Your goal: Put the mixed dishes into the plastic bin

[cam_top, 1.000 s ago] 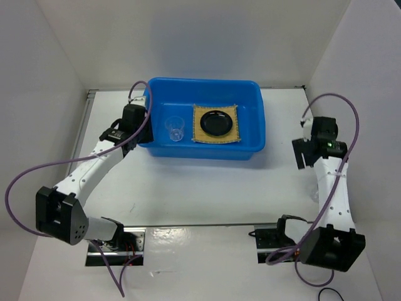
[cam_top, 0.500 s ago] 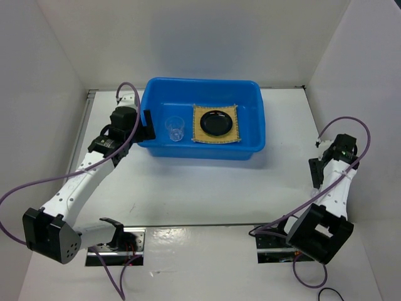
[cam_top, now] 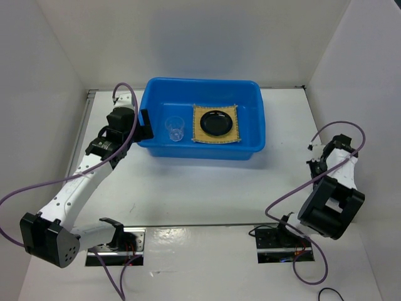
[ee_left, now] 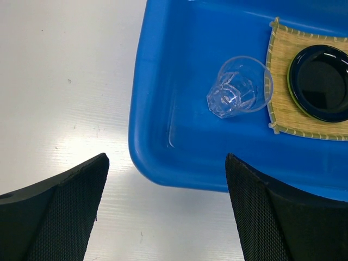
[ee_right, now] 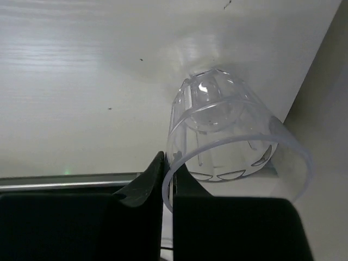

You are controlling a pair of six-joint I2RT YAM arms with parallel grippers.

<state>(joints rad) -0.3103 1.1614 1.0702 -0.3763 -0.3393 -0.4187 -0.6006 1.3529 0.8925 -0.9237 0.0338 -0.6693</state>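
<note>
The blue plastic bin [cam_top: 203,154] holds an upright clear cup [cam_top: 175,128] and a tan woven mat [cam_top: 199,133] with a black dish [cam_top: 215,122] on it. In the left wrist view a thin lime-green edge [ee_left: 289,87] shows under the dish. My left gripper [cam_top: 145,124] hangs open just outside the bin's left wall, nothing between its fingers [ee_left: 65,206]. Far right, my right gripper [ee_right: 168,163] is shut on the rim of a second clear cup [ee_right: 228,130], which stands upright on the table. That cup does not show in the top view.
White walls enclose the table; the right wall [ee_right: 331,109] runs right beside the held cup. The arm bases and their purple cables [cam_top: 37,175] lie along the near edge. Bare white table [cam_top: 207,188] stretches between bin and bases.
My right arm came down toward the table and its jaws closed on the second cup's rim. The left gripper opened wide and drew a little left, away from the bin.
</note>
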